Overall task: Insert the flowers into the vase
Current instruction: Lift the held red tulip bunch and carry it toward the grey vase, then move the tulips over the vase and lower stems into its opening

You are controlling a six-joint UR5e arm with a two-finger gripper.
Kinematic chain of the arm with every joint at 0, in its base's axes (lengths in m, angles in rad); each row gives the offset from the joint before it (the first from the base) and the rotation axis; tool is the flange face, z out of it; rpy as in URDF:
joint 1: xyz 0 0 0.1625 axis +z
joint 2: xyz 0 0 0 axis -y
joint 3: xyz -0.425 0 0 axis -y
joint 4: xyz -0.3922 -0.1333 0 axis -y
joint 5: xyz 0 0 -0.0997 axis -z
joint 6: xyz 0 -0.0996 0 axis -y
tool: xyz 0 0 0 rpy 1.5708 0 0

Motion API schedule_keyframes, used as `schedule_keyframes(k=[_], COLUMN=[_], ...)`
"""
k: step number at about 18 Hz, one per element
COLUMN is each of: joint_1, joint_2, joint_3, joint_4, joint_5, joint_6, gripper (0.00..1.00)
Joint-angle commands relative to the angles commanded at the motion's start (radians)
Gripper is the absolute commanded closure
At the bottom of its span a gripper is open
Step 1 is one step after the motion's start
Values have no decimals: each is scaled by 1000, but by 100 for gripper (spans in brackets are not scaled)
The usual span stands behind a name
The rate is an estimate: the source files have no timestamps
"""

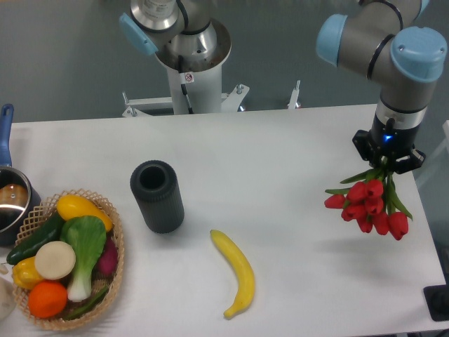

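Note:
The vase (157, 196) is a dark grey-black cylinder standing upright on the white table, left of centre, its round opening facing up. The flowers (368, 205), a bunch of red tulips with green leaves, hang blooms-down at the right side of the table. My gripper (386, 161) is above them, shut on the green stems, holding the bunch over the table surface. The fingertips are mostly hidden by the gripper body and leaves. The vase is far to the left of the gripper.
A yellow banana (237, 272) lies on the table between vase and flowers. A woven basket (116, 242) of vegetables and fruit sits at the front left. A pot with a blue handle (10, 200) is at the left edge. The robot base (191, 77) stands behind.

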Motion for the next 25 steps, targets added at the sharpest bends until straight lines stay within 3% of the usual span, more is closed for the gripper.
schedule_keyframes(k=[5, 8, 10, 18, 22, 25], joint_1=[-12, -11, -12, -15, -18, -72], joint_2=[-2, 2, 34, 202, 256, 265], joint_3=[2, 2, -5, -118, -182, -228], joint_4=[-2, -31, -37, -21, -21, -21], joint_5=[-29, -110, -191, -641, -880, -1053], joint_6=[-1, -12, -14, -176, -202, -219], gripper=[100, 100, 100, 100, 100, 100])
